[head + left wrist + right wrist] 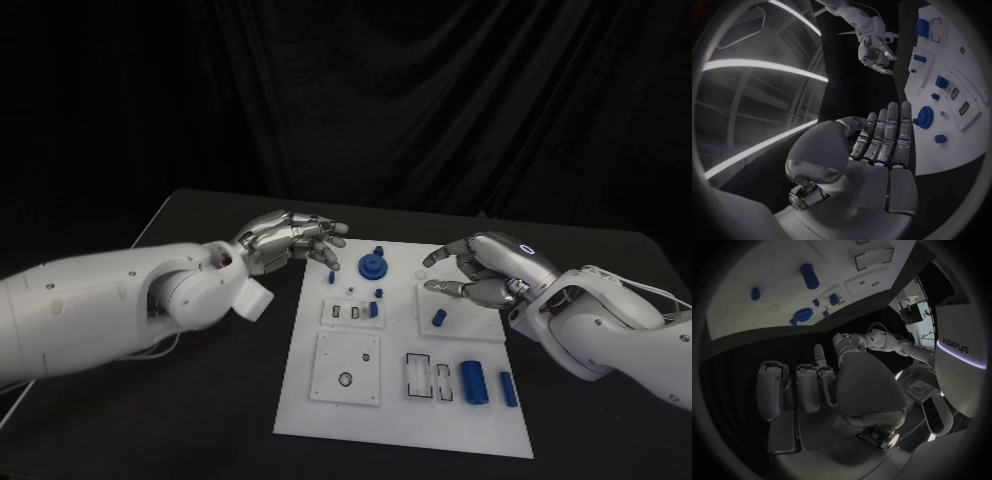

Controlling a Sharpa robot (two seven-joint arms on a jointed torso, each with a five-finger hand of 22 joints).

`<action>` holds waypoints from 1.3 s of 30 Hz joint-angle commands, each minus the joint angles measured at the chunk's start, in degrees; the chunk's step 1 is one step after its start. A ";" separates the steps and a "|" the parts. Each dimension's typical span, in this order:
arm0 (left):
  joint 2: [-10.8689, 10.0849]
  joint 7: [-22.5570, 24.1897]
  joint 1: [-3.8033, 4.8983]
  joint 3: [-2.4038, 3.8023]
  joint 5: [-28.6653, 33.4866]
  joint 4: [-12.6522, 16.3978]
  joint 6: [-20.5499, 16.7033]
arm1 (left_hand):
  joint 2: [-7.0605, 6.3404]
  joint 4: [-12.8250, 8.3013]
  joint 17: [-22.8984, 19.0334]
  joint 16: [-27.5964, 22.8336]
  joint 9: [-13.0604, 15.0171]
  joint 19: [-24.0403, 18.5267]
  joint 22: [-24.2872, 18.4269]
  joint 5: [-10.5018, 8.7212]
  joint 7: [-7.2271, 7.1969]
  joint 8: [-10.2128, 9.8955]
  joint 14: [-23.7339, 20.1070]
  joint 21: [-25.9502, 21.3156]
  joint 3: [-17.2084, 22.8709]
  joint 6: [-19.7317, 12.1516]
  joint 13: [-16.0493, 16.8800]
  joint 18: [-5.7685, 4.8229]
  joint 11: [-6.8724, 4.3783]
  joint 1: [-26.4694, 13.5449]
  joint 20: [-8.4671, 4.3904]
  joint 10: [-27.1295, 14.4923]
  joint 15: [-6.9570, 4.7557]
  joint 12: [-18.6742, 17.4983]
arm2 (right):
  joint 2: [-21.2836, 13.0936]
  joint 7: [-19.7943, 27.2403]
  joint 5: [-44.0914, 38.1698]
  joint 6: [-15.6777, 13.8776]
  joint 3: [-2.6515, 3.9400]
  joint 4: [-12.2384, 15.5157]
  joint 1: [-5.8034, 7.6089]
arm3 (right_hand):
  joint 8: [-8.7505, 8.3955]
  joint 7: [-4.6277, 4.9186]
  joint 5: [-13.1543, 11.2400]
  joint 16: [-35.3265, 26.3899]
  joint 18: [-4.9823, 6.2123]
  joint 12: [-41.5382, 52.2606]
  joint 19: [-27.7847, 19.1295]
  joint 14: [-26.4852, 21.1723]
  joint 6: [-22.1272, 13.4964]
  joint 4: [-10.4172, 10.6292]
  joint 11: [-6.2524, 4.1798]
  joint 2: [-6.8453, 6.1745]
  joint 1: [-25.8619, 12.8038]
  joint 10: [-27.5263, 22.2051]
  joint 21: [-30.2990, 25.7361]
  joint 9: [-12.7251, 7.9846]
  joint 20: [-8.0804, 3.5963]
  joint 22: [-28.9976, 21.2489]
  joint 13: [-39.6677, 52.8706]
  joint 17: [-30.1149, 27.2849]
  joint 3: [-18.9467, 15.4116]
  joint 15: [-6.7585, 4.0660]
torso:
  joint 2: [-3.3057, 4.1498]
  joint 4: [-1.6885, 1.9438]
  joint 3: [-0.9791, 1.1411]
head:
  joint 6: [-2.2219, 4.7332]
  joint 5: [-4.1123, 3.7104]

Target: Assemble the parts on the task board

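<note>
The white task board (405,412) lies in the middle of the black table. A blue gear (374,266) stands near its far edge, with small blue parts (372,309) just in front of it. Another blue part (440,319) lies toward the right side, and two blue cylinders (475,381) lie near the front right. My left hand (296,240) hovers over the board's far left corner, fingers apart and empty. My right hand (483,268) hangs above the board's far right edge, fingers spread, holding nothing. The left wrist view shows my left hand (879,145) flat beside the gear (925,116).
A raised white square plate (348,368) with a small hole sits at the board's front left. Slotted recesses (418,377) lie beside the cylinders. Black table surface (216,420) surrounds the board, and a dark curtain hangs behind.
</note>
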 commanded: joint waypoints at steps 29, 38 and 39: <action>16.44 -38.54 4.58 0.00 -47.18 -9.60 9.25 | -1.81 13.34 76.48 31.37 2.85 38.20 41.72 -23.26 -2.47 1.03 53.07 36.04 -15.51 10.06 84.69 -1.35 -7.55 -4.68 -4.53 54.85 -7.61 51.38 | -8.69 -0.64 5.06 -6.80 -0.02 0.35 -2.34 | -0.09 -0.29 6.98 0.00 0.52 -0.60 2.49 4.21 2.96 1.01 0.08 0.50 3.60 -0.33 -0.37 -1.62 0.34 11.54 7.88 7.00 2.38 0.27 | -8.49 -4.17 4.74 | -9.69 2.74; 21.18 -49.29 4.45 0.00 -49.90 -13.97 16.27 | -1.11 13.02 76.48 31.37 6.72 44.16 47.70 -23.64 -4.05 3.37 53.07 38.41 -18.64 13.05 84.69 -2.60 -9.15 -7.27 -6.07 54.85 -9.20 51.38 | -8.68 -0.34 5.51 -6.92 -0.02 -0.03 -2.71 | -0.11 -0.32 7.53 0.00 0.51 -0.45 2.53 4.22 3.17 1.17 0.05 0.40 3.67 -0.12 -0.34 -1.74 0.31 11.57 8.09 6.99 2.48 0.24 | -8.58 -4.43 4.95 | -11.02 3.18; 21.43 -49.54 4.43 0.00 -49.94 -14.32 16.50 | -1.21 12.87 76.48 31.37 7.16 44.68 48.27 -23.40 -4.21 3.64 53.07 38.61 -18.81 13.26 84.69 -2.72 -9.28 -7.29 -6.21 54.85 -9.33 51.38 | -8.66 -0.35 5.53 -6.91 -0.02 -0.06 -2.73 | -0.12 -0.32 7.61 0.01 0.52 -0.41 2.51 4.23 3.20 1.21 0.05 0.37 3.66 -0.06 -0.37 -1.76 0.31 11.56 8.15 7.00 2.48 0.24 | -8.56 -4.42 5.03 | -11.10 3.18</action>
